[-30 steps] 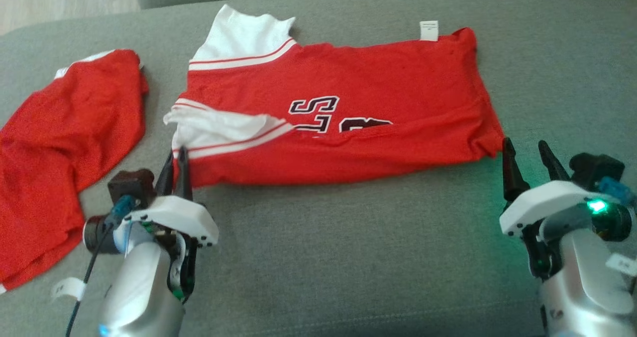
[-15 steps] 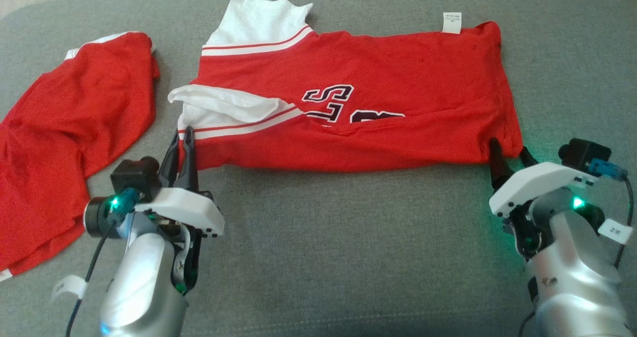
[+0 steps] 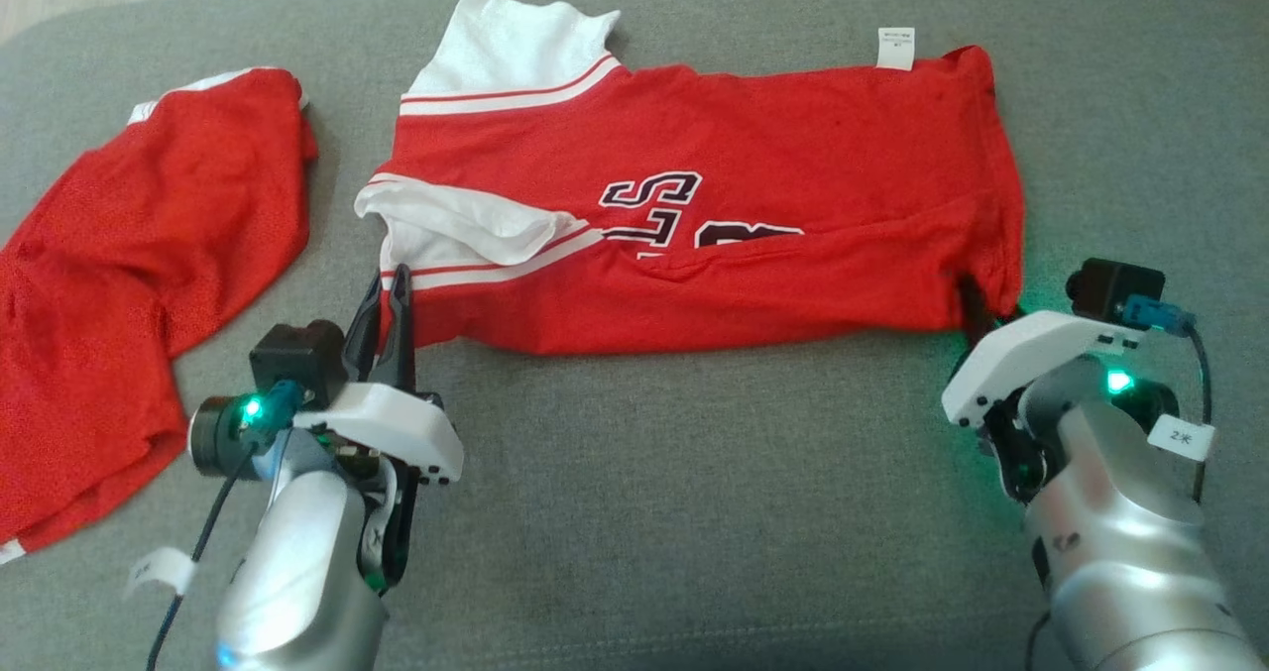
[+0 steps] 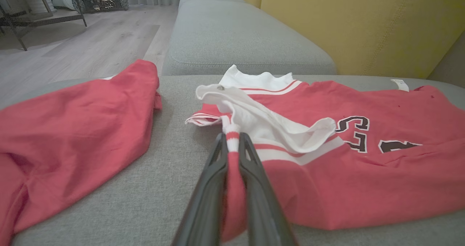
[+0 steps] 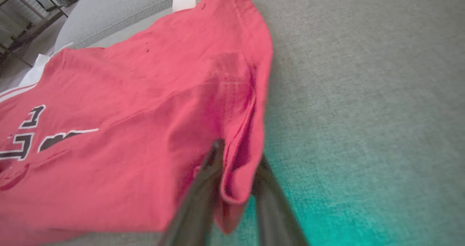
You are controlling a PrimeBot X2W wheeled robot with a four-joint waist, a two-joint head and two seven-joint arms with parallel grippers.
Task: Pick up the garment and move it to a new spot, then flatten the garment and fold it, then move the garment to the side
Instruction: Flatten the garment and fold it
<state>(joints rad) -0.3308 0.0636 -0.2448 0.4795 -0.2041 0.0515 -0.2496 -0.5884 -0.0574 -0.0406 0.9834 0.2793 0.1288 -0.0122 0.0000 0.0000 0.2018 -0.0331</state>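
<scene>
Garment, near corners: one gripper at each, fold judged next.

Garment [image 3: 714, 195] lies spread across the grey sofa cushion [image 3: 694, 512], white collar end left, hem right. Left gripper [image 3: 389, 286] is pressed together on the striped near-left edge. Right gripper [image 3: 983, 304] straddles the near-right hem corner. Probably both near corners are to lift together and carry toward the far edge. The left wrist view shows cloth nipped between the fingers [image 4: 214, 173], which the head view hides. The right wrist view is slightly blurred, so I cannot tell if that corner is clamped. A second red piece [image 3: 149, 255] lies apart, far left.
</scene>
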